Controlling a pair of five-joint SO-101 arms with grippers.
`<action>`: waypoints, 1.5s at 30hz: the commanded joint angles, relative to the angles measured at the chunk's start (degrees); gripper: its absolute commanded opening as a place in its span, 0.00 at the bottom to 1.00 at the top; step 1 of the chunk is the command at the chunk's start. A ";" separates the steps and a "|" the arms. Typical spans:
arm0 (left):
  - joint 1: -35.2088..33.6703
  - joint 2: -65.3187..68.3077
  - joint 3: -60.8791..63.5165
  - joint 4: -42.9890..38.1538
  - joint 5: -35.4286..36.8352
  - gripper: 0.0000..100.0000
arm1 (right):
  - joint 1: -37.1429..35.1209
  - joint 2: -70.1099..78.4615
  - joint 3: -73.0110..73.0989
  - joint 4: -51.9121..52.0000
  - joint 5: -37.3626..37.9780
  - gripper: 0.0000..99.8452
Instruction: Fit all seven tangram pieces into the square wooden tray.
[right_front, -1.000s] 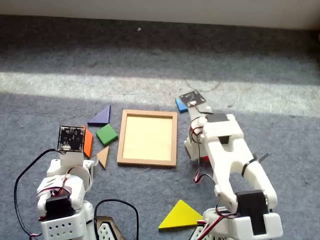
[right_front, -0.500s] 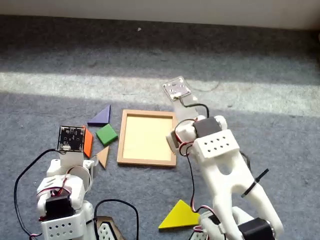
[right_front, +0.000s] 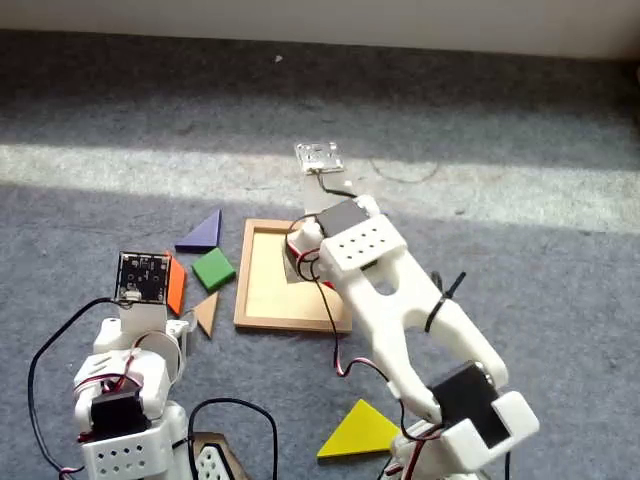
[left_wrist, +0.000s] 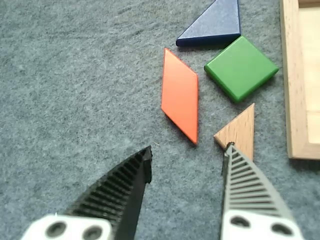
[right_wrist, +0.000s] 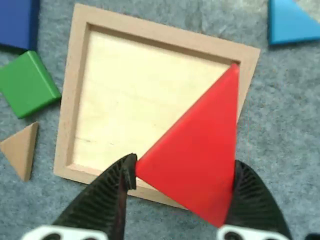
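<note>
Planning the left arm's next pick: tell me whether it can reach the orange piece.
Probably yes: the open left gripper hangs just short of the orange piece, nothing but carpet between.

Right hand swung red triangle over tray.

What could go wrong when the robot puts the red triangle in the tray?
1. The red triangle, held in the right gripper, hangs partly over the wooden tray's rim. Released like this, it would probably land propped on the rim instead of lying flat inside.
2. The gripper pinches the triangle only by its edges, so it may slip or twist on the way down and miss the corner.
</note>
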 joint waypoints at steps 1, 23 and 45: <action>-0.57 -0.13 -1.98 -0.88 0.53 0.24 | -0.84 3.65 -5.93 -0.22 -4.13 0.18; -0.48 -0.13 -1.98 -0.88 0.53 0.24 | -0.57 14.02 -12.62 0.13 -18.37 0.18; -0.48 -0.13 -1.98 -0.79 0.53 0.24 | -0.84 21.49 -18.59 6.55 -14.95 0.22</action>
